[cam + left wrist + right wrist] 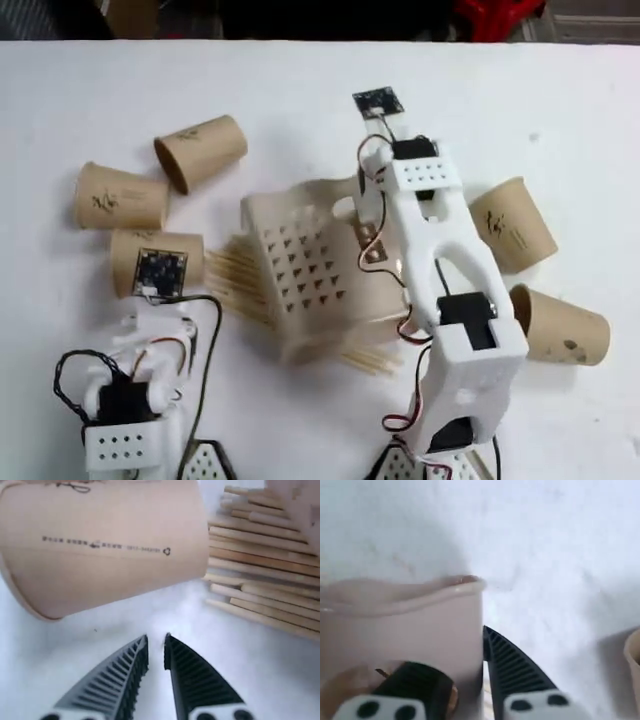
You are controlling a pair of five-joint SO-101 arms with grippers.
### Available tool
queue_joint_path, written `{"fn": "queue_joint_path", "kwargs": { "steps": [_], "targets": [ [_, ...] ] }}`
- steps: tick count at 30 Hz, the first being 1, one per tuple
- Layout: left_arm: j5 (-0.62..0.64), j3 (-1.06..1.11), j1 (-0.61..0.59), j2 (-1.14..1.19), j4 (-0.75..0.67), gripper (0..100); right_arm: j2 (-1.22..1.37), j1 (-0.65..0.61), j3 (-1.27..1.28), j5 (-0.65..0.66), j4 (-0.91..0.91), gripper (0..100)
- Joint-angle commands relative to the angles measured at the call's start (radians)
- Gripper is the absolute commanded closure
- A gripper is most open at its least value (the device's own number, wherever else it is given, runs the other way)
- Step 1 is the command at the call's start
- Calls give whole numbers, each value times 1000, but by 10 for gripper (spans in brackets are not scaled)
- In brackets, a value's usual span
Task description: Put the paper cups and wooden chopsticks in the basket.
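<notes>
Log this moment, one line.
right claw: clamped on beige plastic basket rim | left claw: empty, beside brown paper cup | wooden chopsticks: outside basket

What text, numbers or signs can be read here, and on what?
Paper cup, left wrist view: one line of small print ending in a recycling-style sign; too blurred to read.
Paper cups, high view: dark brush-like marks; too small to read.
Basket: none.

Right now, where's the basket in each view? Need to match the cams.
high view: basket at centre, perforated face toward the camera, its right part under an arm.
left wrist view: pale blur past the chopsticks, probably its edge; cannot tell for sure.
right wrist view: its wall and rim close up.
Shared landmark: the white table behind it in all three.
</notes>
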Motion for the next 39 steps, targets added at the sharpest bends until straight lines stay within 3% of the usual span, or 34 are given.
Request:
{"fn": "queue_joint_path", "kwargs": {
  "steps": [1, 9, 13, 16, 17, 21, 28, 32, 39],
  "targets": [
    [2, -3, 10, -1, 3, 924, -110, -5, -38, -86, -13, 984],
    [-32, -3, 10, -1, 0, 923, -375, -13, -141, -118, 18, 983],
    [-281, -3, 8, -1, -11, 921, -412, -4, -275, -118, 82, 984],
    [-542, -6, -27, -1, -100, 921, -377, -5, -419, -115, 127, 984],
    [-575, -14, -42, -1, -141, 921, -355, -7, -466, -115, 139, 984],
    [-480, -140, -108, 5, -207, 921, -220, 7, -658, -114, 183, 984],
    [-370, -402, -96, 10, -158, 880, 30, 50, -931, -120, 200, 984],
    [-331, -585, 28, 104, -74, 842, 137, 84, -1079, -120, 199, 984],
    [-81, -991, 254, 596, -107, 782, 337, 99, -1260, -120, 197, 984]
  ]
}}
